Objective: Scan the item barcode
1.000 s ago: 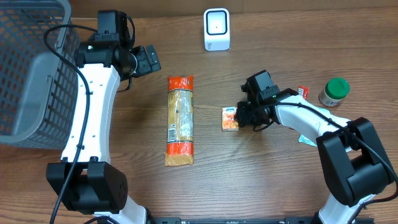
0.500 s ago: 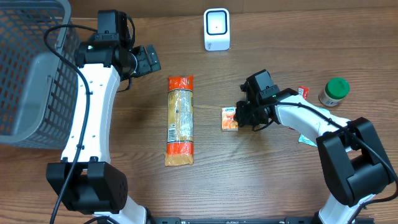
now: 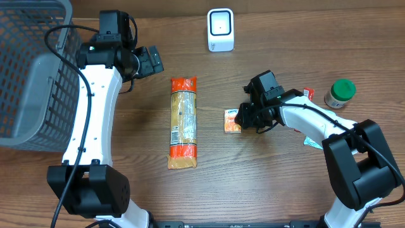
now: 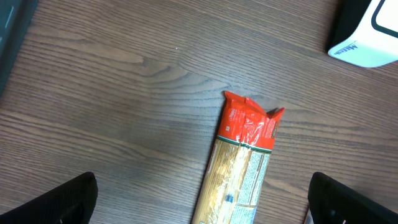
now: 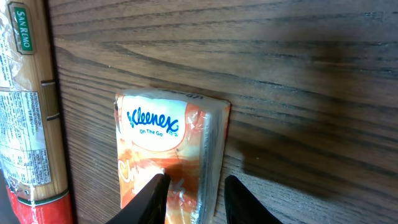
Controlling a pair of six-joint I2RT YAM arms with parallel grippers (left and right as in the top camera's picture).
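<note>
Wood-grain table [image 3: 266,183]. Kleenex pack [image 3: 233,120] lies flat near the middle, right of the spaghetti packet [image 3: 183,123] and below the white scanner [image 3: 220,30]. My right claw [image 3: 242,116] sits low at the pack's right edge, fingertips [image 5: 155,196] astride it and slightly apart; pinching or not, cannot tell. My left claw [image 3: 150,61] gapes wide, holding nothing, near the packet's top end.

A grey mesh basket [image 3: 22,76] sits at the far-left edge of the wood-grain counter [image 3: 253,183]. 1 long pasta bag [image 3: 184,123], red at both ends, lies flat mid-counter, running front to back. At far right, 1 jar [image 3: 340,94] with a green lid stands upright, with a small red packet [image 3: 308,93] just beside it. A white-and-teal scrap [image 3: 309,142] lies partly hidden nearer the front.
</note>
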